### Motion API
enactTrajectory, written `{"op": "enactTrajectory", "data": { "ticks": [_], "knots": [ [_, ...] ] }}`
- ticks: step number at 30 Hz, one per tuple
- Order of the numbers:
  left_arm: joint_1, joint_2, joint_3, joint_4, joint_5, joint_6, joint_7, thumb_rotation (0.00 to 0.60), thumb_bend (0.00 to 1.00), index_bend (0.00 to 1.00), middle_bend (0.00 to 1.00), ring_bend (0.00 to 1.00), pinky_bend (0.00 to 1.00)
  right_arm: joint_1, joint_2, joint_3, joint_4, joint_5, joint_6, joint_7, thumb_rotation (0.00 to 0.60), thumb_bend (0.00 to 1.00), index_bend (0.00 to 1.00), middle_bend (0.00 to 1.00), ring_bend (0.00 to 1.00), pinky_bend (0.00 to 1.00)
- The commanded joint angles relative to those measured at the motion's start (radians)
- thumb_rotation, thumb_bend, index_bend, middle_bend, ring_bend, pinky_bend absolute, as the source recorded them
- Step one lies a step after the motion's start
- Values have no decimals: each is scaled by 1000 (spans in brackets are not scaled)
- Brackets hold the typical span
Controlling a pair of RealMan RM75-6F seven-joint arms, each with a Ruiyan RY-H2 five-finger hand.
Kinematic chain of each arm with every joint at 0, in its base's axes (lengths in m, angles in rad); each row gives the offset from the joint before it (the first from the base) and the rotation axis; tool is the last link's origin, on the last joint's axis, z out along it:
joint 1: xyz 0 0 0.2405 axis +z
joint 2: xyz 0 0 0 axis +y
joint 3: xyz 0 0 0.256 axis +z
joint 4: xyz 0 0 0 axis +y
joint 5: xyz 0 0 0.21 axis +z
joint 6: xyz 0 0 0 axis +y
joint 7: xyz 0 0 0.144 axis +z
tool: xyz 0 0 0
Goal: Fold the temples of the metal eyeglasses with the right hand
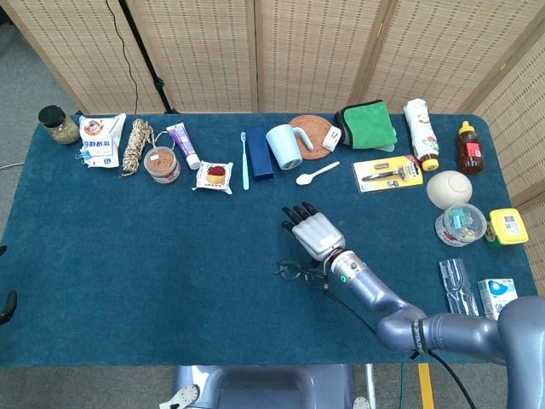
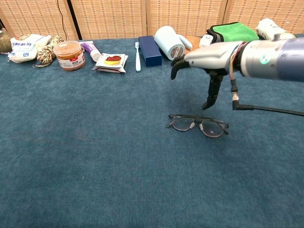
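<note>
The glasses [image 2: 197, 125] lie flat on the blue table [image 2: 95, 166], temples tucked in behind the lenses as far as the chest view shows, and they sit just below the right hand [image 2: 209, 59], on its near side. The hand hovers above them, clear of the frame, touching nothing. It is released: palm down, fingers [image 2: 210, 95] loosely spread and pointing downward, empty. From the head view the hand [image 1: 314, 232] sits just past the glasses [image 1: 298, 271], with the silver forearm running back toward the near right edge of the table [image 1: 102, 281]. A black cable [image 2: 268, 110] trails from the wrist out to the right.

Beyond the hand, the back row. Straight ahead and slightly left of it stands a pale mug [image 1: 284, 146] tipped toward a round woven coaster [image 1: 313, 136], with a blue box [image 1: 259, 153] and a toothbrush [image 1: 244, 161] just left of that. A white spoon [image 1: 317, 174] lies between the hand and the coaster. Further left come a snack packet [image 1: 215, 176], a jar [image 1: 162, 164] with a brown lid, a tube [image 1: 183, 145], a rope bundle [image 1: 136, 146], a white bag [image 1: 102, 140] and a dark-lidded jar [image 1: 58, 124] at the far corner.

To the right of the hand, far side: a green cloth [image 1: 368, 124], a yellow carded tool pack [image 1: 387, 173], a white bottle [image 1: 421, 133] and a brown sauce bottle [image 1: 469, 147].

The left hand shows only as dark fingertips at the left edge of the head view.
</note>
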Motion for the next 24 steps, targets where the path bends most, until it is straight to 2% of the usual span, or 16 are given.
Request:
{"op": "enactTrajectory", "data": {
  "ticks": [1, 11, 16, 21, 24],
  "knots": [
    [-1, 1, 0, -3, 2, 0, 1, 561, 454, 110, 0, 0, 0, -37, 53, 9, -59, -5, 43, 23, 600, 86, 169, 8, 0, 0],
    [-8, -4, -2, 4, -2, -8, 2, 559, 454, 110, 0, 0, 0, -184, 166, 3, -189, -72, 231, 91, 600, 86, 203, 29, 0, 0],
    [-9, -21, -8, 19, 5, 5, 10, 561, 455, 112, 0, 0, 0, -281, 183, -18, -204, -150, 381, 97, 600, 85, 234, 59, 0, 0],
    [-6, -43, -15, 41, 18, 32, 1, 561, 455, 119, 0, 0, 0, -365, 204, -31, -229, -174, 471, 119, 600, 85, 235, 63, 0, 0],
    [0, -64, -21, 61, 24, 55, -6, 562, 455, 119, 0, 0, 0, -438, 228, -57, -245, -194, 541, 134, 600, 84, 231, 64, 0, 0]
  ]
}}
